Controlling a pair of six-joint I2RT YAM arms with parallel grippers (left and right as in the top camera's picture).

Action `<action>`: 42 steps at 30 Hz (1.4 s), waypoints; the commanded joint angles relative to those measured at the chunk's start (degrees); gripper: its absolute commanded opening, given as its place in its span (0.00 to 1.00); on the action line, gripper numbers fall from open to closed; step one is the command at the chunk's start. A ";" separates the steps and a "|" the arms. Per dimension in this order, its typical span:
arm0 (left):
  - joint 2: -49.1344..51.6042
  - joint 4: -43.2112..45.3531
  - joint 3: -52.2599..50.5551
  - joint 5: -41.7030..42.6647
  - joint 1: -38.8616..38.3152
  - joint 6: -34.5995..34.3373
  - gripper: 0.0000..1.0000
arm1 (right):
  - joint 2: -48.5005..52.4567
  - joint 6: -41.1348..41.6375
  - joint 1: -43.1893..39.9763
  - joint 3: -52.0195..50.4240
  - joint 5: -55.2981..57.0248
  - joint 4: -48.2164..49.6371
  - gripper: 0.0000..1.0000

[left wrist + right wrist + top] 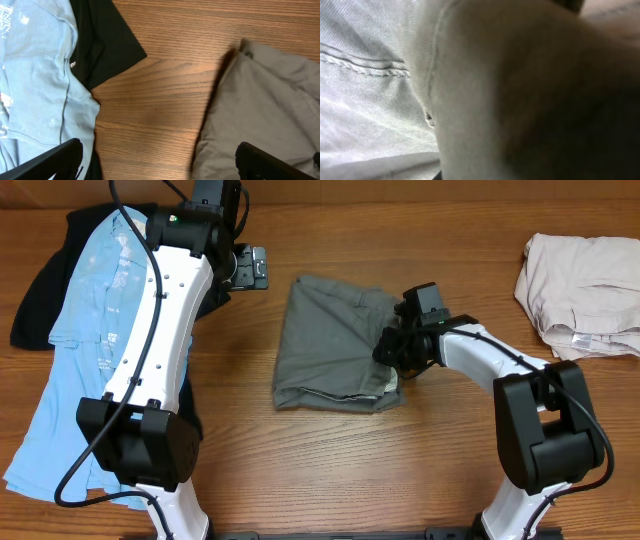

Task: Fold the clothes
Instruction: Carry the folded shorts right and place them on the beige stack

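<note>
Picking up the folded grey-olive shorts, centre of the desk — my right hand is buried in their right edge, grip unreadable; left hand is spread open. Next I'd carry the shorts rightward.

You've got 1 piece of furniture to log: a wooden table, medium brown, filling the overhead view edge to edge. The grain runs left to right, with darker streaks and long wavy figure. The surface is smooth with a low sheen. The light is soft and even, from above, and shadows on the wood are short with blurry edges. In the left wrist view the same table shows tight parallel grain lines and 1 paler glossy patch mid-frame.
</note>
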 commanded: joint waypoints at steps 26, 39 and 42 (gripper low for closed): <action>0.52 0.48 -0.04 -0.35 0.33 0.87 1.00 | -12.61 9.27 -17.62 14.16 -15.19 2.29 0.04; 0.61 0.52 -0.28 -0.85 0.33 0.90 1.00 | -13.18 8.98 -31.78 21.94 -18.14 14.03 0.04; 0.61 0.57 -0.57 -0.85 0.33 0.90 1.00 | -13.18 8.98 -34.45 21.99 -18.10 18.27 0.04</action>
